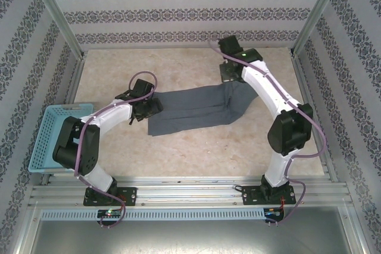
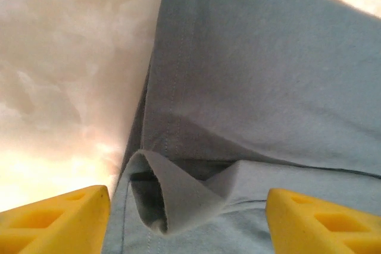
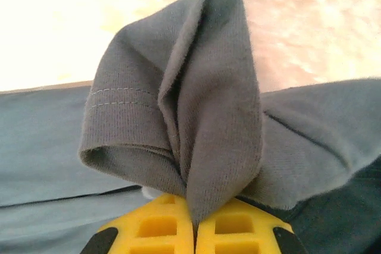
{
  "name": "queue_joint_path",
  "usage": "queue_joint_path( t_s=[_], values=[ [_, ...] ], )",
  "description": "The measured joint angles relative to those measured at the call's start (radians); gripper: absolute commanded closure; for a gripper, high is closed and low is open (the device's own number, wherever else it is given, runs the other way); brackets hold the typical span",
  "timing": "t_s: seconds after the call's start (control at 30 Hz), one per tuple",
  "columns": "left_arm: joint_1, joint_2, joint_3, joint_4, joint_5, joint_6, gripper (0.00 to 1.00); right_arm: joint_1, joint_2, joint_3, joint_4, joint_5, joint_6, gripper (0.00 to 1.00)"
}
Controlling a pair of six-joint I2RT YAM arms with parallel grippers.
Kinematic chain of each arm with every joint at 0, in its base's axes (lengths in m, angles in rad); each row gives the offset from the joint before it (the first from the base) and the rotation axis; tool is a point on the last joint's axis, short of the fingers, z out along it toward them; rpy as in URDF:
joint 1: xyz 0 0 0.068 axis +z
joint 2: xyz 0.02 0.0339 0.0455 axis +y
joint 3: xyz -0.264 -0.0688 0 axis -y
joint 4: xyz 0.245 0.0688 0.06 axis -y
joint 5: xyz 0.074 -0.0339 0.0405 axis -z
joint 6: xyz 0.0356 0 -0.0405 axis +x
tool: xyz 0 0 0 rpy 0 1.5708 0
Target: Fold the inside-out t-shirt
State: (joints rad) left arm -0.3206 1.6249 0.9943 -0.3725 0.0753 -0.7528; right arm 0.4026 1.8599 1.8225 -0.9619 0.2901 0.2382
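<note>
1 t-shirt (image 1: pixel 190 111) hem in R fingers (image 3: pixel 238 228).

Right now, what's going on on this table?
Two robot arms are working on a dark grey t-shirt lying stretched across the table. The right gripper is shut on a bunched fold at one end. The left gripper is open, its fingers either side of a curled hem at the other end.

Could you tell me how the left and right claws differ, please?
The left claw stands open around a loose t-shirt fold; the right claw is shut, pinching bunched cloth. The left claw is at the shirt's left end, the right claw at its right. Both have yellow fingers.
</note>
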Motion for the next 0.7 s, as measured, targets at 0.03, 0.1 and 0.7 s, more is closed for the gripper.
queue_joint_path(
  t_s=[0.03,0.1,0.7],
  values=[
    [0.0,0.011,-0.007,0.011,0.004,0.005,0.37,0.028,0.018,0.023,-0.01,-0.009,0.008,1.0],
    [0.0,0.03,-0.024,0.034,0.015,0.01,0.41,0.072,0.055,0.057,-0.024,-0.03,0.028,1.0],
    [0.0,0.046,-0.205,0.362,0.11,-0.027,0.66,0.353,0.288,0.313,-0.059,-0.203,0.217,1.0]
  ],
)
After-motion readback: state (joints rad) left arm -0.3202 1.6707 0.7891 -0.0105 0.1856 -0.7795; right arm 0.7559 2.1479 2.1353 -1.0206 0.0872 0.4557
